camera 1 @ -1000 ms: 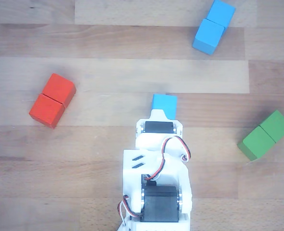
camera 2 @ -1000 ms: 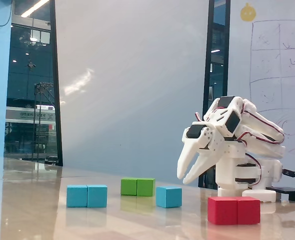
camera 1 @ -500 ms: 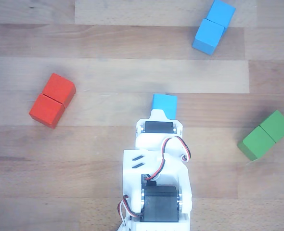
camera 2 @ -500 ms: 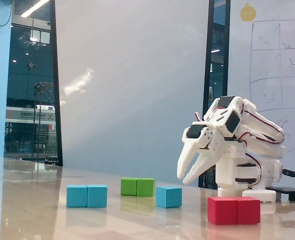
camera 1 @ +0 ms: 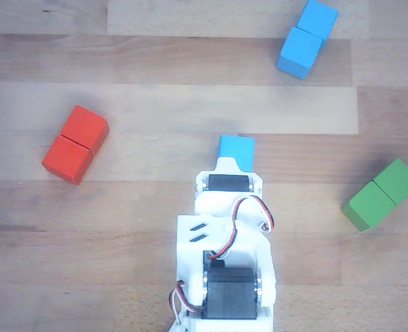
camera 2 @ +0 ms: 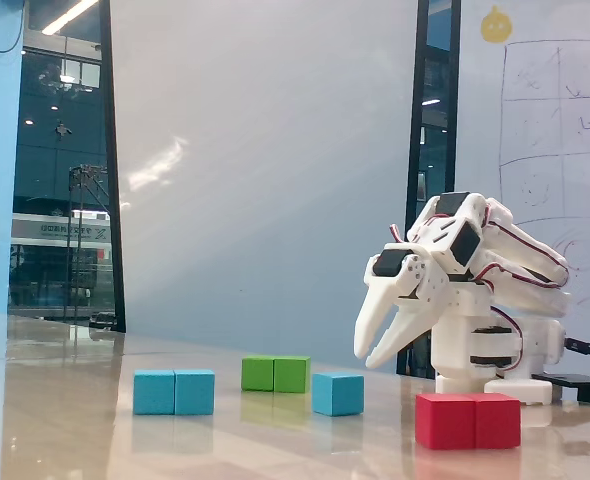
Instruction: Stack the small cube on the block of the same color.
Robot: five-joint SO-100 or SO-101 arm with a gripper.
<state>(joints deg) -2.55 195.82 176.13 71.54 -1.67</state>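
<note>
The wooden table [camera 1: 66, 207] holds a white robot arm [camera 1: 225, 263]. Its claw [camera 2: 367, 352] hangs in the air, a bit spread and holding nothing. It looks to be just on the arm's side of the small cube [camera 1: 236, 150], but the top view hides the tips. The blue block [camera 1: 306, 37] is long, like two cubes joined, and lies far from the arm. The red block [camera 1: 75, 144] and green block [camera 1: 382, 194] lie out at the sides. The small cube is plain light blue and sits alone, near the arm.
</note>
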